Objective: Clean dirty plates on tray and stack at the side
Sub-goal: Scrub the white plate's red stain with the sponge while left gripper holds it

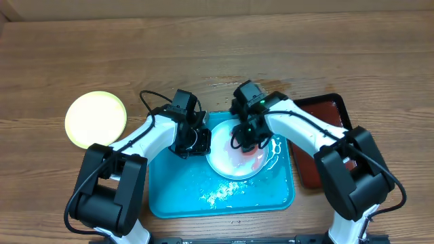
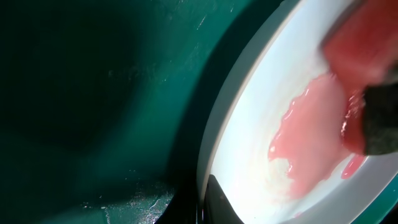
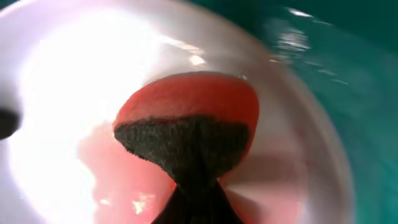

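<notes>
On the blue tray [image 1: 176, 196] before you lies a white plate [image 1: 227, 166] smeared watery pink, your left jaws pinching its rim, right jaws squeezing a red sponge [image 3: 186, 112] onto it; farther left, a yellow-green plate [image 1: 95, 119].

Two plates [image 1: 224, 163], two trays [image 1: 176, 196], one sponge [image 3: 186, 106], two arms [image 1: 146, 139].
</notes>
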